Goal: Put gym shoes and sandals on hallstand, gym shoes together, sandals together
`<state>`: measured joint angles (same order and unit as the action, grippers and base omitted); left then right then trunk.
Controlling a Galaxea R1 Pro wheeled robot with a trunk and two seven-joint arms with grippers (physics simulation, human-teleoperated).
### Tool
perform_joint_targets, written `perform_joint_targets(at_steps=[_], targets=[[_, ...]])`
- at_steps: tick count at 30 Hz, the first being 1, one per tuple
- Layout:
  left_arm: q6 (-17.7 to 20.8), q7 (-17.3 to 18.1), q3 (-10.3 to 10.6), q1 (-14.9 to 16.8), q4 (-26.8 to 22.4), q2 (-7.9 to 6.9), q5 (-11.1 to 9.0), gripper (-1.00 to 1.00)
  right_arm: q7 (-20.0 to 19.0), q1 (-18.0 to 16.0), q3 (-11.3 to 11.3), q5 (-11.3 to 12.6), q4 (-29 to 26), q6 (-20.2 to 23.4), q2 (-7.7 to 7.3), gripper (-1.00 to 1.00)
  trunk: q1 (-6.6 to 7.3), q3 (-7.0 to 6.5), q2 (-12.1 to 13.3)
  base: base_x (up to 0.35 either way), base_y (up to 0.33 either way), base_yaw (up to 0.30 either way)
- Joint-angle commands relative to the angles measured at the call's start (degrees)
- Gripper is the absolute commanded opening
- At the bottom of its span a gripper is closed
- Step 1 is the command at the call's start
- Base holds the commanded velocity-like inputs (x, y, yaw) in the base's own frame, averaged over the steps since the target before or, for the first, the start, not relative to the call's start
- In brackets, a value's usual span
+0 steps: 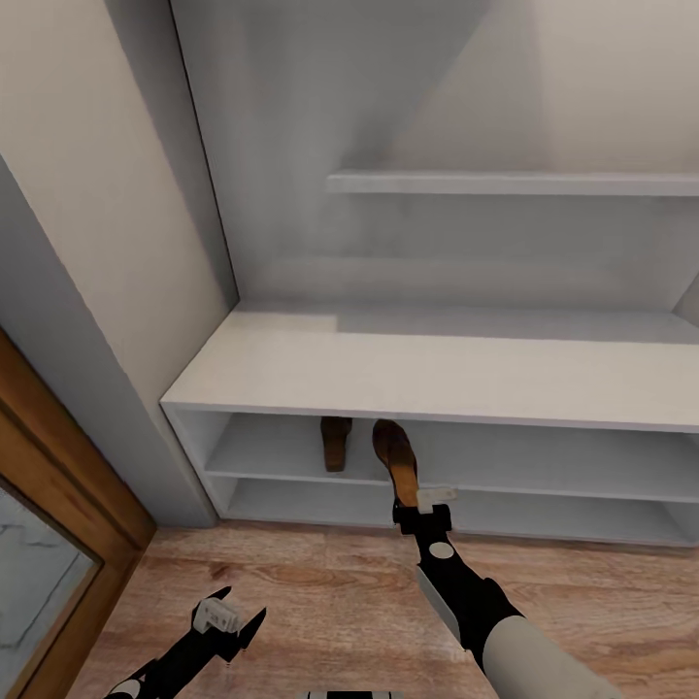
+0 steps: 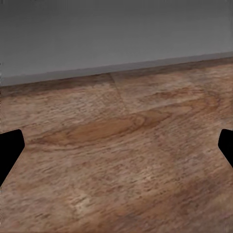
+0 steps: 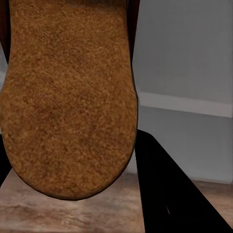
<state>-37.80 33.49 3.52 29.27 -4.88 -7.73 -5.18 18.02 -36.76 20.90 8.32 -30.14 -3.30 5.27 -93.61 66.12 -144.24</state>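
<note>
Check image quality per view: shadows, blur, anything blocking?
Head view: soft shadow under the floating shelf, hallstand evenly lit, no glare. Left wrist view: corridor floor grain smeared. Right wrist view: sandal sole blocks much of the frame, texture blurry.

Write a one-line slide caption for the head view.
Right gripper slides a sandal onto the hallstand beside its mate.

head high, wrists low, floor (image 2: pixel 116 160) shared

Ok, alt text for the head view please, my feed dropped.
The right end effector holds a flat brown leather sandal at the white hallstand's upper shelf, beside a second brown sandal already there. The left end effector hangs open above the wood-plank floor.
</note>
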Motion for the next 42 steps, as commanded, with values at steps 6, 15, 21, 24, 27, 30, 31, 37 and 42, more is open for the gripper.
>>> perform_joint_targets(at_steps=[6,15,21,24,27,30,31,37,42], targets=[[-0.1,0.0,0.0,0.0,0.0,0.0,0.0,1.0,0.2,0.0,0.0,0.1,0.0,0.0,0.0,-1.0,0.0,0.0,0.0,0.123,0.0,0.0],[-0.1,0.0,0.0,0.0,0.0,0.0,0.0,1.0,0.2,0.0,0.0,0.1,0.0,0.0,0.0,-1.0,0.0,0.0,0.0,0.025,0.0,0.0],[-0.1,0.0,0.0,0.0,0.0,0.0,0.0,1.0,0.2,0.0,0.0,0.1,0.1,0.0,0.0,-1.0,0.0,0.0,0.0,0.004,0.0,0.0],[-0.1,0.0,0.0,0.0,0.1,0.0,0.0,1.0,0.2,0.0,0.0,0.1,0.1,0.0,0.0,-1.0,0.0,0.0,0.0,0.001,0.0,0.0],[-0.1,0.0,0.0,0.0,0.1,0.0,0.0,1.0,0.2,0.0,0.0,0.1,0.0,0.0,0.0,-1.0,0.0,0.0,0.0,0.0,0.0,0.0],[0.0,0.0,0.0,0.0,0.1,0.0,0.0,1.0,0.2,0.0,0.0,0.1,0.0,0.0,0.0,-1.0,0.0,0.0,0.0,0.0,0.0,0.0],[0.0,0.0,0.0,0.0,0.1,0.0,0.0,1.0,0.2,0.0,0.0,0.1,0.0,0.0,0.0,-1.0,0.0,0.0,0.0,0.0,0.0,0.0],[0.0,0.0,0.0,0.0,0.1,0.0,0.0,1.0,0.2,0.0,0.0,0.1,0.0,0.0,0.0,-1.0,0.0,0.0,0.0,0.0,0.0,0.0],[0.0,0.0,0.0,0.0,0.1,0.0,0.0,1.0,0.2,-0.1,0.0,0.1,0.0,0.0,0.0,-1.0,0.0,0.0,0.0,0.0,0.0,0.0]])
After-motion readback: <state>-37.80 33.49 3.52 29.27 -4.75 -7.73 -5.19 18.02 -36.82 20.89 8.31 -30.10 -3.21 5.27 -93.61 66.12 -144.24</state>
